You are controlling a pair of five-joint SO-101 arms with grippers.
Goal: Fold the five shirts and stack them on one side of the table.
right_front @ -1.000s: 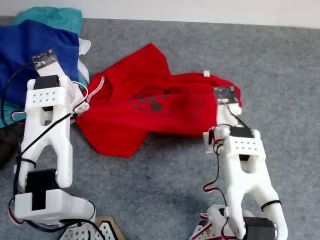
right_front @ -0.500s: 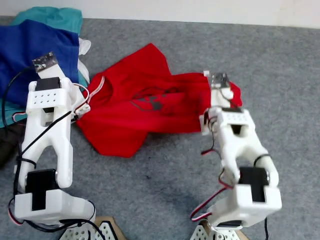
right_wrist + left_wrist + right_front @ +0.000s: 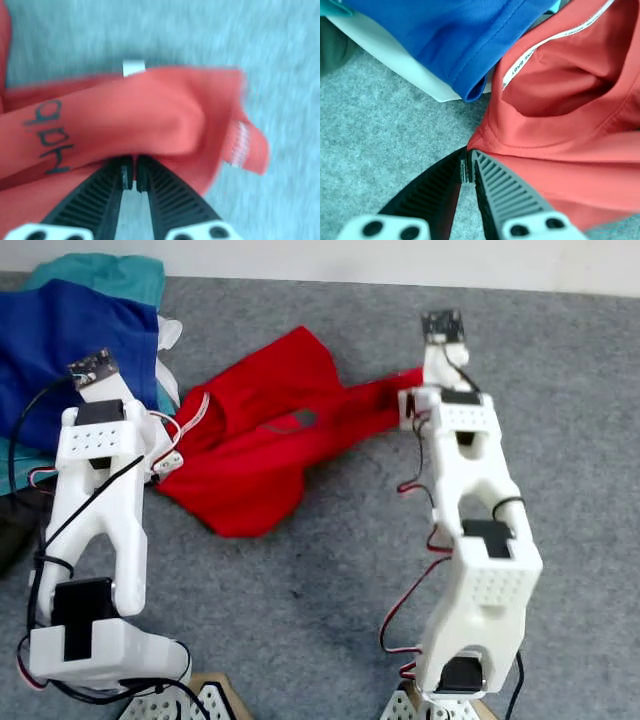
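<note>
A red shirt (image 3: 260,450) lies crumpled mid-table, stretched into a narrow band toward its far right end. My left gripper (image 3: 168,462) sits at the shirt's left edge, and in the left wrist view it (image 3: 469,167) is shut on the red hem (image 3: 485,142). My right gripper (image 3: 425,380) is stretched out to the far side of the table. In its own view it (image 3: 130,175) is shut on a bunched fold of the red shirt (image 3: 150,115) with dark print and a small white tag (image 3: 133,66). A blue shirt (image 3: 60,340) lies at far left.
The blue shirt tops a heap with a teal shirt (image 3: 110,275) and white fabric (image 3: 168,335) at the far left corner. Something dark (image 3: 12,530) lies at the left edge. Grey carpet-like table surface (image 3: 560,440) spreads to the right and front.
The right arm has stretched toward the far side, pulling the red shirt's right end up and back; the shirt has narrowed and its print has partly folded under. The left arm barely moved.
</note>
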